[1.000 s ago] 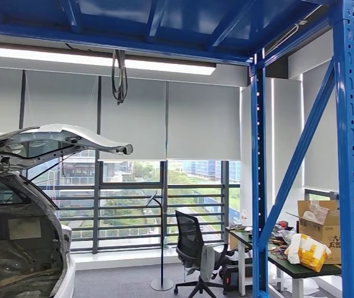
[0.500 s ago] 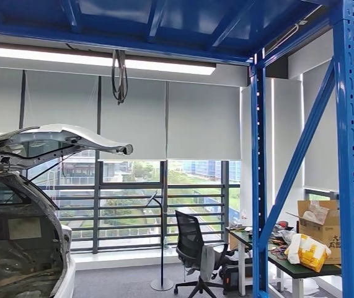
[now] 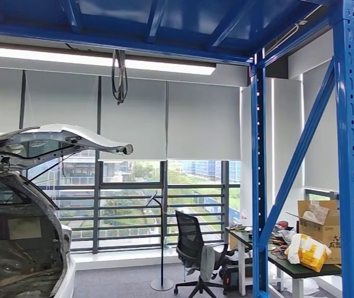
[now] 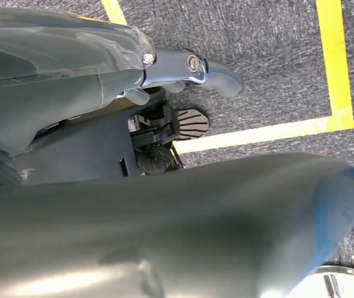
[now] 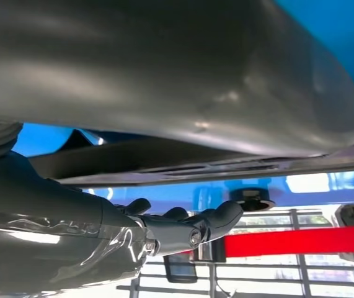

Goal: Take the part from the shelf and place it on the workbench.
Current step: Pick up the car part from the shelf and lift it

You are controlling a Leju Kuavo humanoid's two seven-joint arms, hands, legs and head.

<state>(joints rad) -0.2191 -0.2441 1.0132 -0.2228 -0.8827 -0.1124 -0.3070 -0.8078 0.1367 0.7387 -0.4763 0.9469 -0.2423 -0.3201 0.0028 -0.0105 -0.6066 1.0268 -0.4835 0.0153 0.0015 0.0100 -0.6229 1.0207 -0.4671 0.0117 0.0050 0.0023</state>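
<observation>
The part cannot be made out, so I cannot tell where it lies. The left robot hand (image 4: 118, 81) hangs over grey carpet floor (image 4: 268, 56), fingers straight and apart from the thick thumb, holding nothing; yellow tape (image 4: 333, 62) runs on the carpet just past its fingertips. The right robot hand (image 5: 132, 230) is likewise spread wide and holds nothing; beyond its fingers there is blue metal, blurred, and a red bar (image 5: 305, 241) crosses in front of window rails. The head view looks out under the blue shelf (image 3: 350, 155), whose perforated uprights and slanted brace stand to the right and whose beams span overhead. Behind it a counter (image 3: 301, 268) carries a cardboard box (image 3: 322, 226), a yellow-and-white bag (image 3: 308, 250) and small clutter too fine to name. A black chair (image 3: 191, 245) stands beside the counter before a wide window (image 3: 132, 205) with half-drawn blinds. A white car (image 3: 20, 205), tailgate raised, is cut off at the left edge. A strip light (image 3: 95, 59) glows above, with a looped cable (image 3: 119, 77) hanging from it.
</observation>
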